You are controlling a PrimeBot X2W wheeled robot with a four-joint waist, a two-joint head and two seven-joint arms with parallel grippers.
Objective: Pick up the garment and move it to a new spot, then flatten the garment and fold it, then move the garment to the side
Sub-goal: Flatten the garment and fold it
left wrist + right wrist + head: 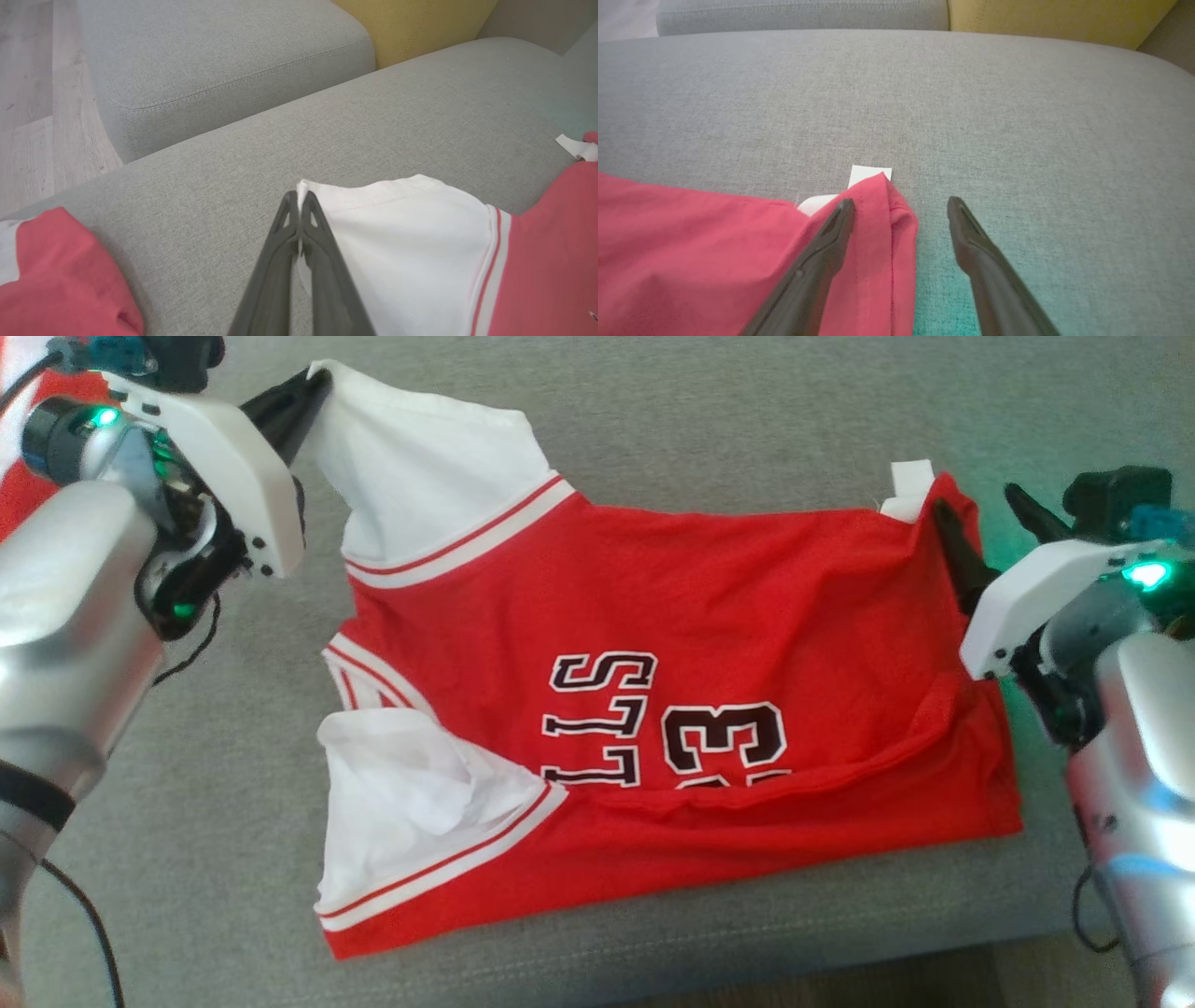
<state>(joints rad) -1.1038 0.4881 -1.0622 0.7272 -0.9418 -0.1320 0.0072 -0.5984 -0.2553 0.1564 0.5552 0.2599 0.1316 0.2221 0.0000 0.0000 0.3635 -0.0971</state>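
Note:
The garment (653,709) is a red jersey with white sleeves, striped trim and black-and-white lettering, lying folded on the grey sofa seat. My left gripper (313,387) is shut on the tip of the far white sleeve (397,224), its two dark fingers (299,242) pressed together over the cloth edge. My right gripper (901,205) stands open at the jersey's far right corner (878,205): one finger (831,233) rests over the red hem, the other lies on bare cushion. A white tag (868,173) pokes out by that corner.
The grey seat cushion (747,420) stretches behind and around the jersey, its front edge (653,971) near the bottom of the head view. A second grey cushion (224,60) and a yellow cushion (416,23) lie beyond. More red cloth (60,280) sits at my left.

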